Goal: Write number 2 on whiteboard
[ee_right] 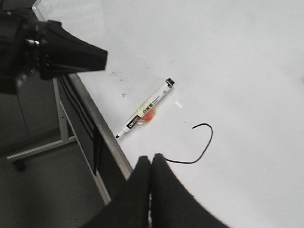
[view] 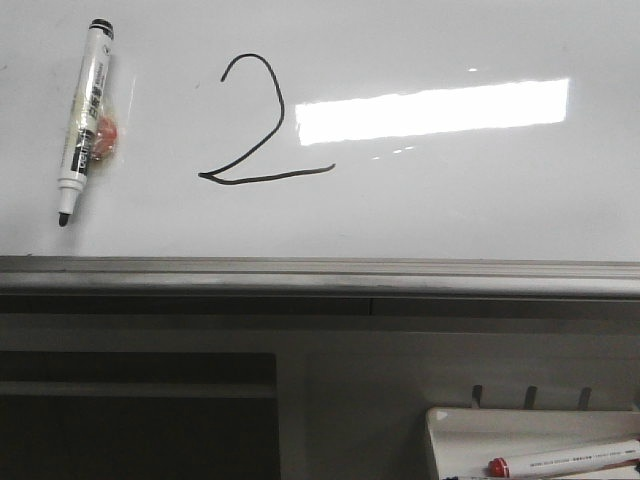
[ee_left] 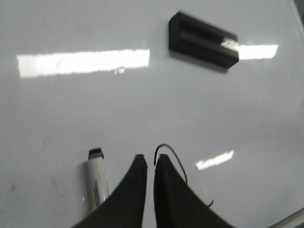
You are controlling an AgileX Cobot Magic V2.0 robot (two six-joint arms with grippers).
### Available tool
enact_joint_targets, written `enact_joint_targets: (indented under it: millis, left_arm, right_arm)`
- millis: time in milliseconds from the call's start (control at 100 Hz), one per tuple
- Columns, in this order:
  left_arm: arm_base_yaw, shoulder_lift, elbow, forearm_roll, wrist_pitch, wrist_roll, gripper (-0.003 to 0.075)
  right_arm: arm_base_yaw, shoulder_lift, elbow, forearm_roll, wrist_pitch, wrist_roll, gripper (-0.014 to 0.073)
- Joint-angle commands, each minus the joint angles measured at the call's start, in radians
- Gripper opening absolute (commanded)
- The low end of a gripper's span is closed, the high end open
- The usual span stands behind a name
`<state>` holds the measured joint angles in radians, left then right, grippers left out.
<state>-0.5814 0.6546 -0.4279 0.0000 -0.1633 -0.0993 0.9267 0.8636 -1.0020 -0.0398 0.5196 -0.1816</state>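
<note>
On the whiteboard [view: 450,200] stands a thin black number 2 [view: 262,143], left of a bright light reflection. A white marker [view: 85,120] with a black tip lies on the board to the left of the digit, uncapped tip toward the rail. Neither gripper shows in the front view. In the left wrist view my left gripper [ee_left: 147,159] is shut and empty above the board, between the marker [ee_left: 96,180] and the digit's hook [ee_left: 175,161]. In the right wrist view my right gripper [ee_right: 151,157] is shut and empty near the board's edge, with the marker [ee_right: 145,111] and the digit's curve [ee_right: 206,142] beyond it.
A grey metal rail [view: 320,275] runs along the board's near edge. A small white tray [view: 470,430] below at the right holds a red-capped marker [view: 565,460]. A black eraser block [ee_left: 202,40] sits farther up the board. My left arm [ee_right: 57,52] shows dark over the board's edge.
</note>
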Motion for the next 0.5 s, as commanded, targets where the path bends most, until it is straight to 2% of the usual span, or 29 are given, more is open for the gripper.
enact_joint_targets:
  millis: [0, 150, 290, 490]
  left_arm:
    - [0.003, -0.099, -0.030, 0.059, -0.030, -0.004, -0.0020]
    - [0.003, -0.254, -0.030, 0.198, 0.127, -0.002, -0.0020]
    - [0.003, -0.370, -0.030, 0.202, 0.317, -0.002, -0.0020]
    - [0.003, -0.464, -0.030, 0.230, 0.459, -0.002, -0.0020]
  right_arm:
    - [-0.005, -0.097, 0.039, -0.048, -0.088, -0.008, -0.0060]
    - [-0.005, -0.290, 0.216, -0.080, -0.202, -0.008, -0.0060]
    - [-0.005, -0.460, 0.369, -0.100, -0.246, -0.008, -0.0060]
    - [-0.005, -0.604, 0.506, -0.100, -0.247, -0.008, -0.0060]
